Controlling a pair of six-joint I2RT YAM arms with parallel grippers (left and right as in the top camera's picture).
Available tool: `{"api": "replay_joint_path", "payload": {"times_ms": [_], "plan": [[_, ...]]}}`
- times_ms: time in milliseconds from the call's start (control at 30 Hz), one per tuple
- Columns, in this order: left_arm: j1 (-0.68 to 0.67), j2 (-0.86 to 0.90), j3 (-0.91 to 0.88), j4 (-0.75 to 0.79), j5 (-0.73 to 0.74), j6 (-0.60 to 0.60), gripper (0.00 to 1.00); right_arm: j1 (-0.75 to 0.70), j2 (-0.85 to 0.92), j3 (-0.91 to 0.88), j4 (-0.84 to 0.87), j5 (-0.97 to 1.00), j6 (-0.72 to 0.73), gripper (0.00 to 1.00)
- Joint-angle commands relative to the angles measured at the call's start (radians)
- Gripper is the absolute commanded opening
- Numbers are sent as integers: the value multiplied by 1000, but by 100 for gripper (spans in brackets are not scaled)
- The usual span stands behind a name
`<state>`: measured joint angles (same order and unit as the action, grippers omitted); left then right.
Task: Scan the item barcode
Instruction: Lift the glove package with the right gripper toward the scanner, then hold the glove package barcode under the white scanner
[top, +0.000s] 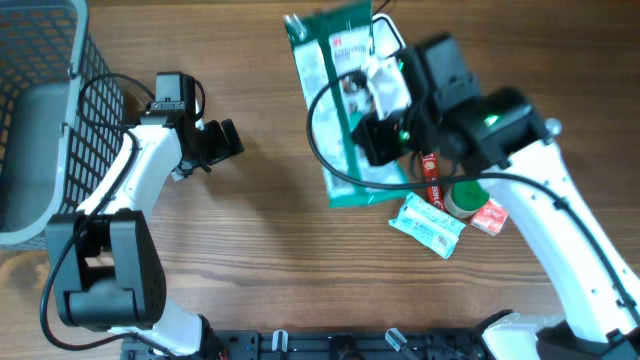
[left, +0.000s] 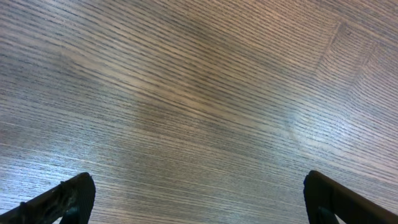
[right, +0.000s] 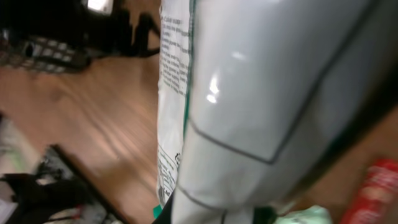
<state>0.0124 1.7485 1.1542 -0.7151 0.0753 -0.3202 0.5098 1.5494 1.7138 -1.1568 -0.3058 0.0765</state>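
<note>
Farthest from the green pouch (top: 335, 110), at the left edge of the worktop (top: 260, 260), stands a grey basket (top: 40, 120), probably where scanned goods go. Between the basket and the pouch, and well apart from the pouch, our left hand (top: 220, 143) hovers over bare wood, fingers spread wide with nothing between them. We judge that it waits there to keep out of the reader's way.

The pouch, the item to be scanned, is held up above the worktop with a white printed panel facing up, where a reader can see it. Over the pouch's right half, our right hand (top: 383, 112) is pressed together on the pouch itself (top: 385, 82). The arm's black cable (top: 312, 135) loops across the pouch. We cannot make out the barcode itself.

Just off the pouch's lower right corner lie a red stick packet (top: 431, 178), a round green-topped container (top: 462, 195), a mint sachet (top: 428, 225) and a red-and-white packet (top: 488, 215), likely waiting their turn.
</note>
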Motion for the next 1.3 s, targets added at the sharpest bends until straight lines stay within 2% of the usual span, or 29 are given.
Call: {"api": "replay_joint_path", "payload": {"times_ms": [0,133,333,500,633,800,967,1133,1267], "plan": [[5,-5,9,0,-10,-2,100,2,122,148,-14,220,-157,4],[5,-5,9,0,-10,-2,100,2,230,147,145,432,-289,4],[5,-5,9,0,-10,-2,100,2,395,146,435,781,-408,4],[5,-5,9,0,-10,-2,100,2,519,145,708,993,-623,4],[5,-5,9,0,-10,-2,100,2,608,144,904,1078,-758,4],[5,-5,9,0,-10,-2,100,2,705,143,1048,1084,-849,4],[5,-5,9,0,-10,-2,100,8,755,143,1080,1072,-803,4],[5,-5,9,0,-10,-2,100,9,759,143,1068,1044,-634,4],[5,-5,9,0,-10,-2,100,18,759,143,994,922,-425,4]]}}
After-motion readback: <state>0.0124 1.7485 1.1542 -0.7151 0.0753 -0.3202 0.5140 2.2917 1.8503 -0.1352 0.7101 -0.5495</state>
